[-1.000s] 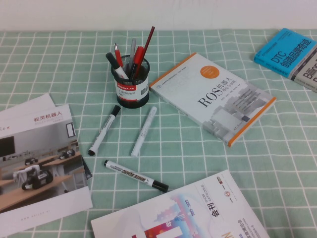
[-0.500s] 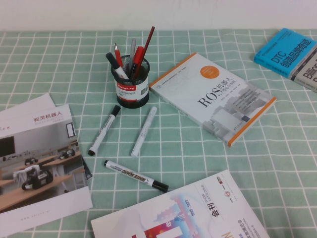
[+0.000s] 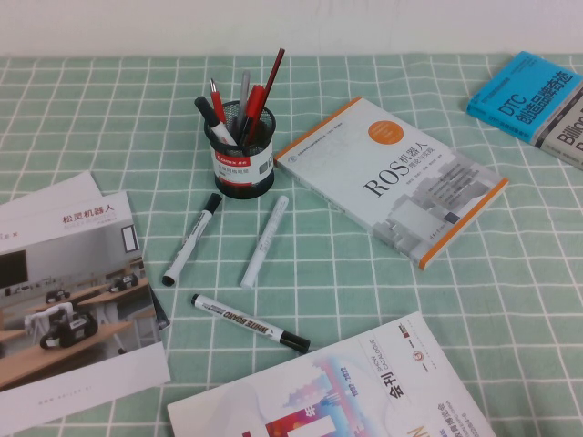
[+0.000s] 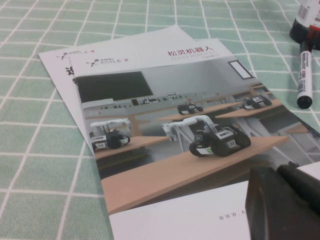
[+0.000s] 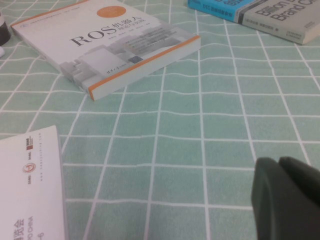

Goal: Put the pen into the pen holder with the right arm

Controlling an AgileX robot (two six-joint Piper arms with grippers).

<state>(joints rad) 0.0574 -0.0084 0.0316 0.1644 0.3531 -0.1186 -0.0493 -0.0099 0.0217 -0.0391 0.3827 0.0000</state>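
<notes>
A slim white whiteboard marker, the pen (image 3: 249,322), lies flat on the desk (image 3: 410,300), a soft cloth printed in green squares with white lines. Its black cap points toward the near right, its black tail toward the left, and bold "WHITE BOARD" lettering runs along the smooth barrel. It rests just beyond the glossy magazine (image 3: 337,391) at the near edge, apart from everything else. Farther back stands the pen holder (image 3: 240,153), a round black wire-mesh cup with a white and red label band, bristling with red, grey and black pens. Between cup and marker lie two more cylinders, side by side but not touching: a black-capped white marker (image 3: 191,238) with fainter print and an all-white pen (image 3: 264,241). A thick paperback titled "ROS" (image 3: 392,177), orange-edged, sits to the right of the cup; a blue book (image 3: 526,94) lies at the far right corner. Matte brochures (image 3: 73,291) showing small robots overlap at the left.

The left gripper (image 4: 285,205) shows only as a dark, rounded bulk over the brochures, and the right gripper (image 5: 287,200) as a similar dark shape low above bare cloth right of the magazine; both sets of fingers are closed on nothing, and neither appears in the high view
</notes>
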